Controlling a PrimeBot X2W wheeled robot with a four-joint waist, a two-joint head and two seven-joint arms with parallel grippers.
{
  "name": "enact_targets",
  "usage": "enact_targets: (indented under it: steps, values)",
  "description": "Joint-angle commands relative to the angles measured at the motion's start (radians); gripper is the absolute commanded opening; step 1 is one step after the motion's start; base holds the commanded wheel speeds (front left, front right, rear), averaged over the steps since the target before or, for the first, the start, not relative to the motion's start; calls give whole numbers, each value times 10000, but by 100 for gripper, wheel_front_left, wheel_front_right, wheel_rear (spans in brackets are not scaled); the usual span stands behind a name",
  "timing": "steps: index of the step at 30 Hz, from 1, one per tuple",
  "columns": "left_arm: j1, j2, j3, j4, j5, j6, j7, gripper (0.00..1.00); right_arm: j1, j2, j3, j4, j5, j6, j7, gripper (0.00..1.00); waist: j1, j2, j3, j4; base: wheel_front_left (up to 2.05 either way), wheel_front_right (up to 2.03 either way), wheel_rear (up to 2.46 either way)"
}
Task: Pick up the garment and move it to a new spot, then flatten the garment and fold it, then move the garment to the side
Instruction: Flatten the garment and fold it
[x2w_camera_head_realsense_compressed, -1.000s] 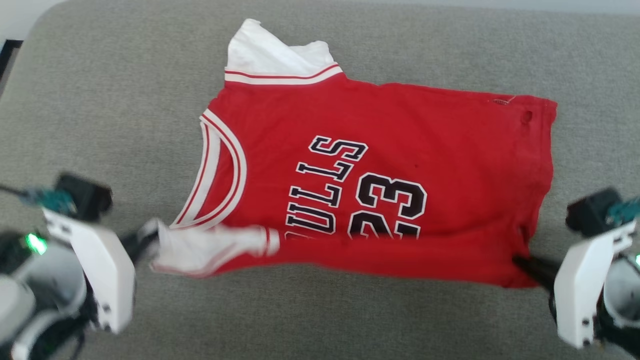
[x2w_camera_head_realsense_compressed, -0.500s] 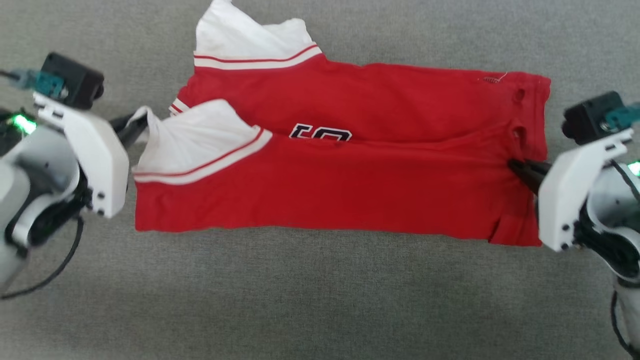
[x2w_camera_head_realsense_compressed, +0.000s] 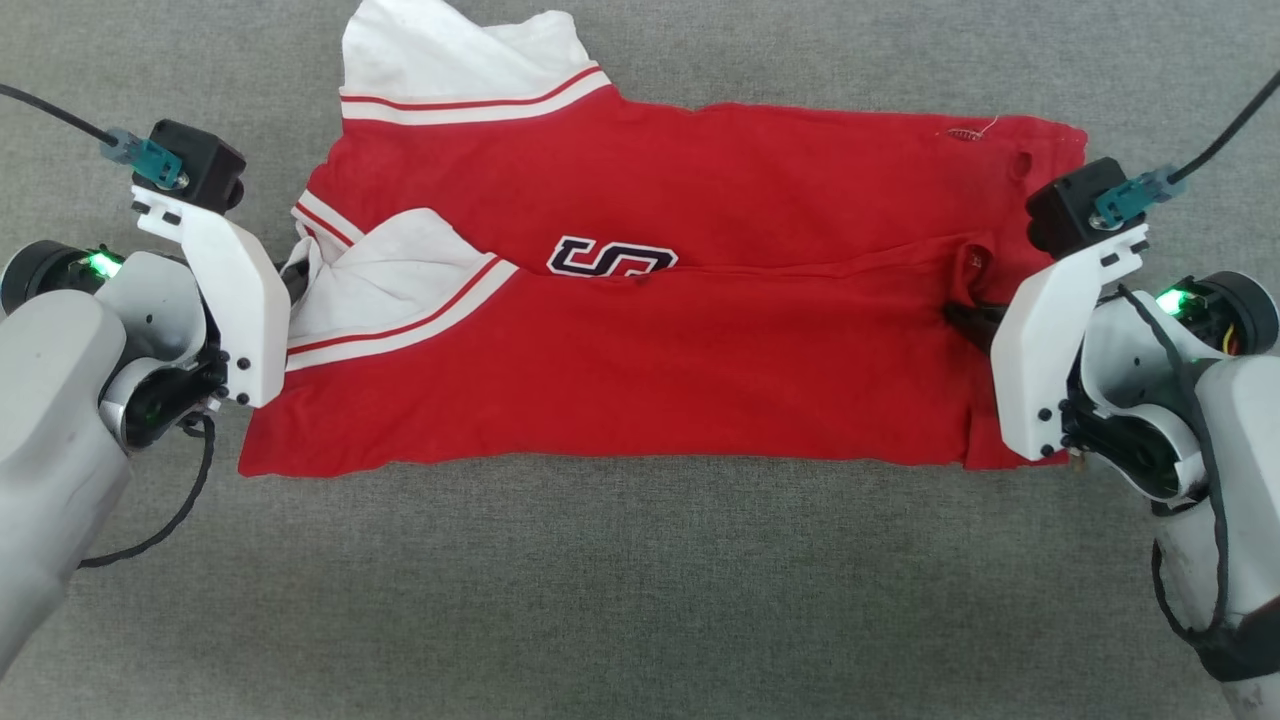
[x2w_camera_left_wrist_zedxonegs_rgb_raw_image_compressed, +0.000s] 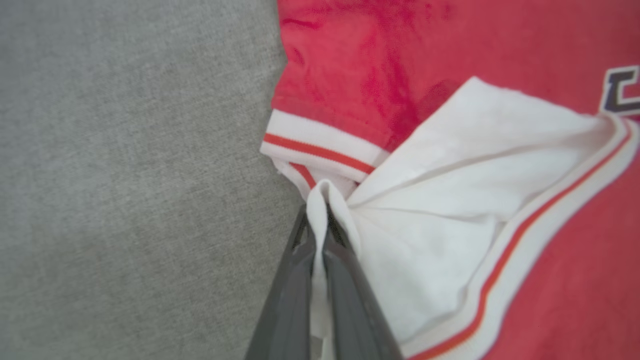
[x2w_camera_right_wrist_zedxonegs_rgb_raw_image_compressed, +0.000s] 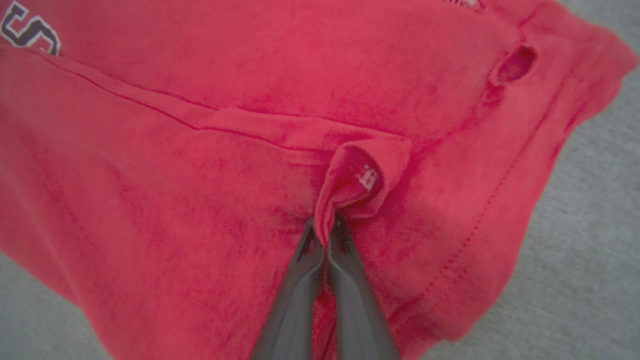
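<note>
On grey surface (x2w_camera_head_realsense_compressed: 640, 600): left tool (x2w_camera_left_wrist_zedxonegs_rgb_raw_image_compressed: 319, 210) clenched on garment (x2w_camera_head_realsense_compressed: 650, 380) sleeve; right tool (x2w_camera_right_wrist_zedxonegs_rgb_raw_image_compressed: 327, 225) clenched on hem.

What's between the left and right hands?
Head view: the garment, its near half folded over, stretches between left hand and right hand; both pinch it.

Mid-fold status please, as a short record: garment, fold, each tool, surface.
garment: red T-shirt with white sleeves, lying sideways across the head view
fold: near half doubled over the far half; one dark letter shows at the flap's edge
left tool: shut, pinching the near white sleeve
right tool: shut, pinching a bunched red hem corner
surface: grey fabric
</note>
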Motion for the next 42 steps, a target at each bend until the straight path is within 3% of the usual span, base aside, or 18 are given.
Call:
enact_targets:
  steps: [1,2,9,13,27,33,42]
  values:
    - [-100,-48,-28,158,-121,-11,-27,65,9,53,86,174,23,-3,-76,48,0,0,-16,-5,0,0,0]
    - [-143,-96,5,282,-197,-19,-85,100,-13,65,97,220,24,-3,-121,100,0,0,-42,-4,0,0,0]
    - [-133,114,102,243,-541,-84,40,100,296,139,-467,-229,-147,-1,-915,100,0,0,-382,84,0,0,0]
    - [173,471,200,-486,-808,212,299,100,721,261,-933,-872,-358,-1,-1571,100,0,0,-542,148,0,0,0]
    - [2134,2402,453,-4923,-1623,2647,1082,100,2026,1497,-2814,-3020,-1910,-1,-4498,100,0,0,-667,-28,0,0,0]
    - [3042,3045,486,-5993,-2045,3648,1145,100,2413,2145,-3322,-3590,-2615,-1,-5627,100,0,0,-588,-314,0,0,0]
    - [3802,3284,593,-5876,-2616,4280,1081,100,3132,2761,-3591,-3724,-2830,-1,-5923,100,0,0,-401,-800,0,0,0]
